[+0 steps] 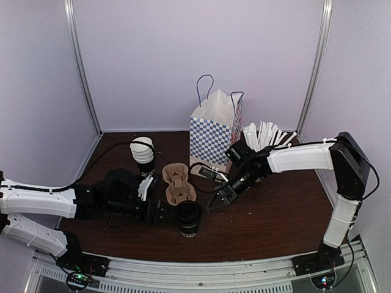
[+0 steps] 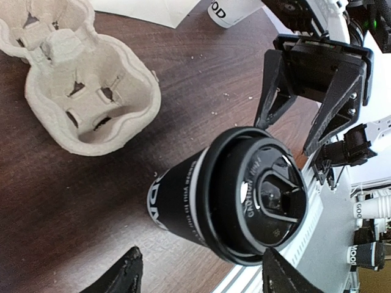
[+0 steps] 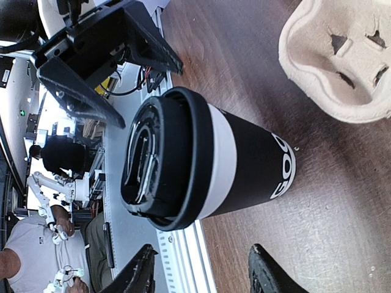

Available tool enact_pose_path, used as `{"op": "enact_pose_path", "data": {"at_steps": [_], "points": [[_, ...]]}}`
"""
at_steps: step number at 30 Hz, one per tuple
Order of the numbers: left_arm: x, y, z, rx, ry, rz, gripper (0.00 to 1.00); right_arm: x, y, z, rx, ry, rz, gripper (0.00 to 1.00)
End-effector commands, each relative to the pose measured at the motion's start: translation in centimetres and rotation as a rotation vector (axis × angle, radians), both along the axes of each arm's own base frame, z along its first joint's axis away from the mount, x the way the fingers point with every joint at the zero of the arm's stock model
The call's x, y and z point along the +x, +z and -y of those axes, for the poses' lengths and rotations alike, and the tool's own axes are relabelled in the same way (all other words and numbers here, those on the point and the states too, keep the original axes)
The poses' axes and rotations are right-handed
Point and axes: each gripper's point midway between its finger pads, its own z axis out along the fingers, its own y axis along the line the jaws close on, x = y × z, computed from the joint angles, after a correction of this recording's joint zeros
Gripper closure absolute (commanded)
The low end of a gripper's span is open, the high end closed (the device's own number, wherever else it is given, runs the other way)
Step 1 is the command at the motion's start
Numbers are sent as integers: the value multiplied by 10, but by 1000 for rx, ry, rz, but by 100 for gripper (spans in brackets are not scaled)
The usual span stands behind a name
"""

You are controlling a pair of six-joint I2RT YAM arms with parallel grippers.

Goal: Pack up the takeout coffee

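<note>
Coffee (image 1: 188, 218) upright on table (image 1: 263, 226), just beside carrier (image 1: 178, 184); not packed. Left end effector (image 1: 160, 212) and right end effector (image 1: 215, 200) flank it, both released, holding nothing. Grasp and move to bag (image 1: 212, 135) remain.

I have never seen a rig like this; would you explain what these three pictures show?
It is a robot: a left arm and a right arm bolted to a table. The wide picture looks down from above and behind; the other two come from cameras on the wrists. On the table stand a lidded coffee cup, a cardboard carrier, a checkered bag, stacked cups and white sticks. The left hand and right hand flank the coffee cup, both open, holding nothing.
</note>
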Motion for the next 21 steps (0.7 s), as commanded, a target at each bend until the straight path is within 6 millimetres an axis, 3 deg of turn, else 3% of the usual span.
{"op": "enact_pose_path", "data": {"at_steps": [1, 9, 13, 21], "points": [[-1, 13, 20, -97, -17, -18, 33, 20, 6, -12, 27, -11, 70, 46], [-5, 4, 27, -62, -27, -35, 33, 34, 13, -33, 66, 5, 58, 43], [3, 5, 19, -9, -6, 18, 34, 26, 9, -33, 71, 25, 9, 44], [19, 1, 3, 82, 2, 55, 33, -5, 28, -21, 115, 66, 17, 43]]}}
